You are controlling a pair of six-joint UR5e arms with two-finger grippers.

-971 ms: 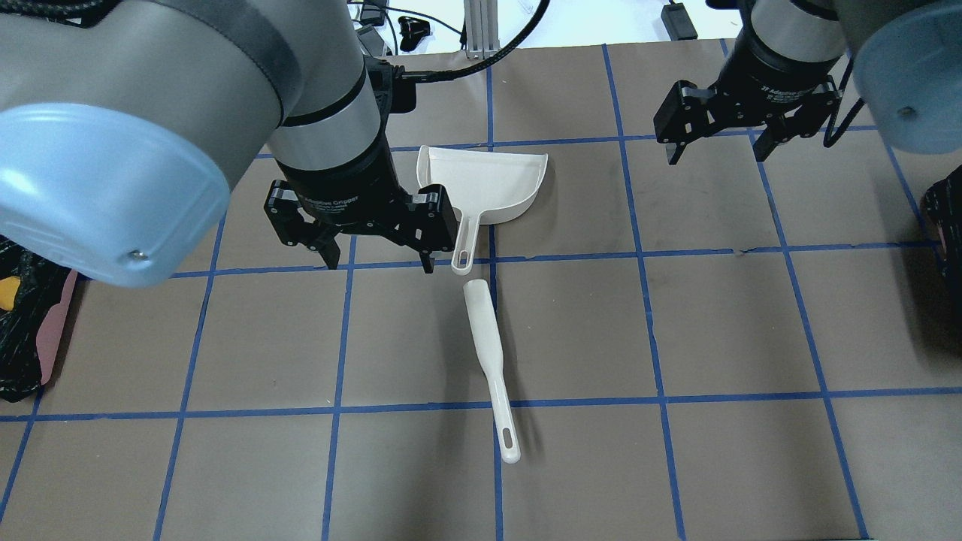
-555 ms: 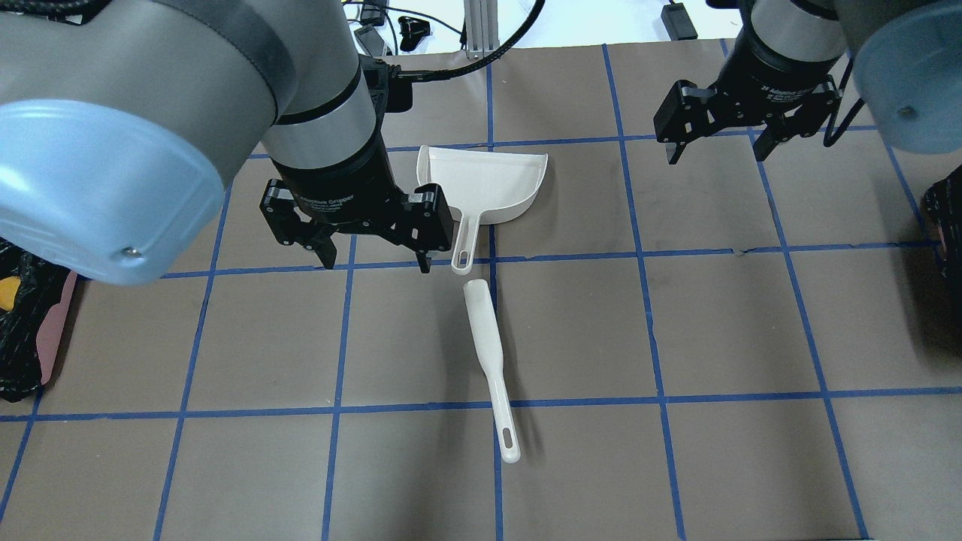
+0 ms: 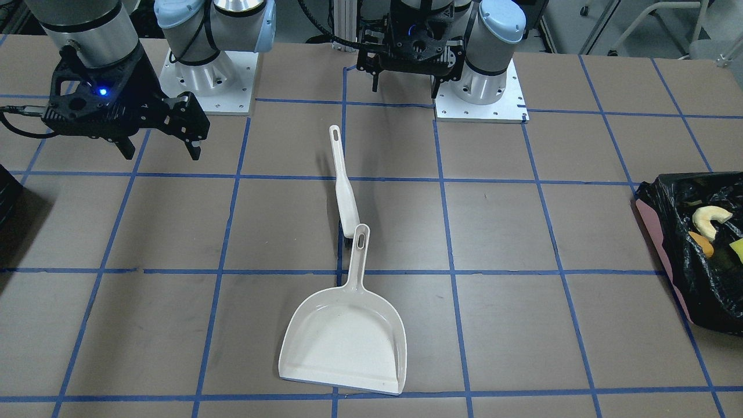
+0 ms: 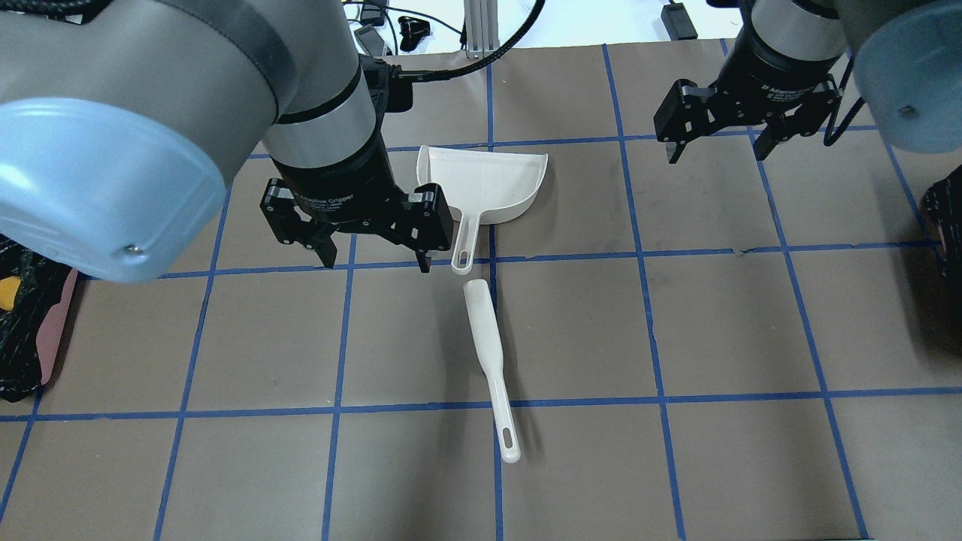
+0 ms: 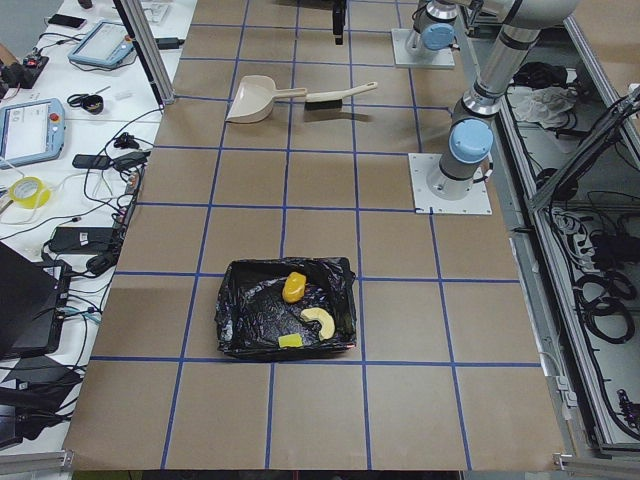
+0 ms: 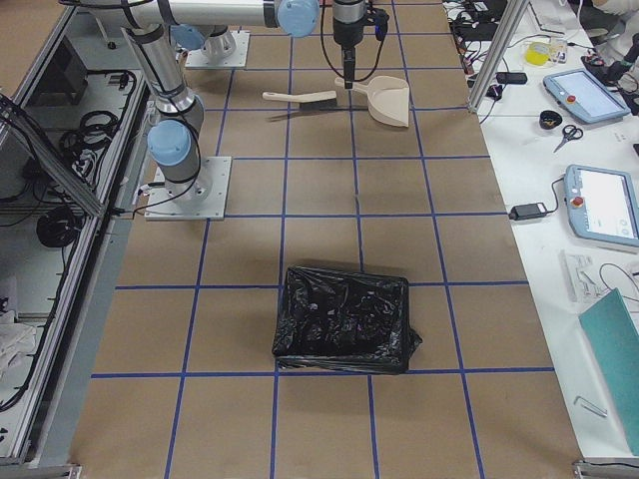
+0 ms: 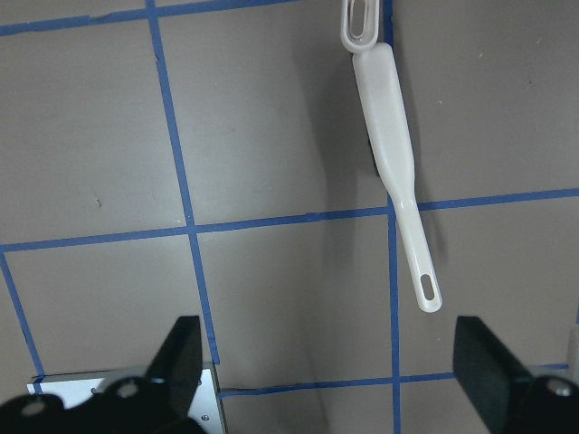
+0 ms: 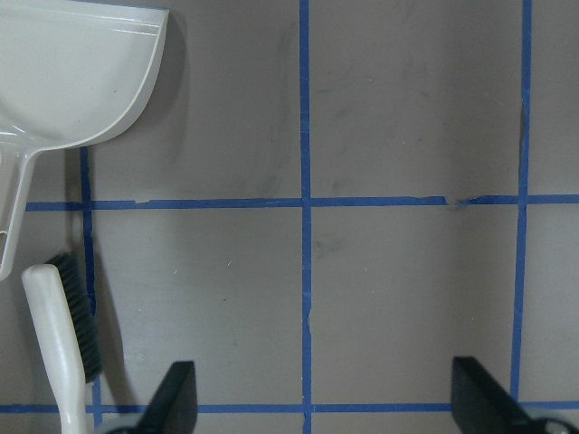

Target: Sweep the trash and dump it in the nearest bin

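The three trash pieces lie inside the bin (image 3: 662, 251), a pinkish-red container with a black bag at the table's end on my left: a cream crescent (image 3: 713, 217), an orange-brown lump (image 3: 702, 242) and a yellow-green wedge (image 3: 736, 248). The bin also shows in the exterior left view (image 5: 240, 330). My left gripper (image 4: 377, 259) is open and empty, hanging above the table beside the dustpan handle. My right gripper (image 4: 718, 154) is open and empty, far to the right.
The white dustpan (image 4: 485, 184) lies empty mid-table. The white-handled brush (image 4: 488, 353) lies just in front of its handle. A second dark container with a black bag (image 6: 344, 319) stands at the table's right end.
My left gripper has not moved. The right gripper, dustpan and brush have not moved.
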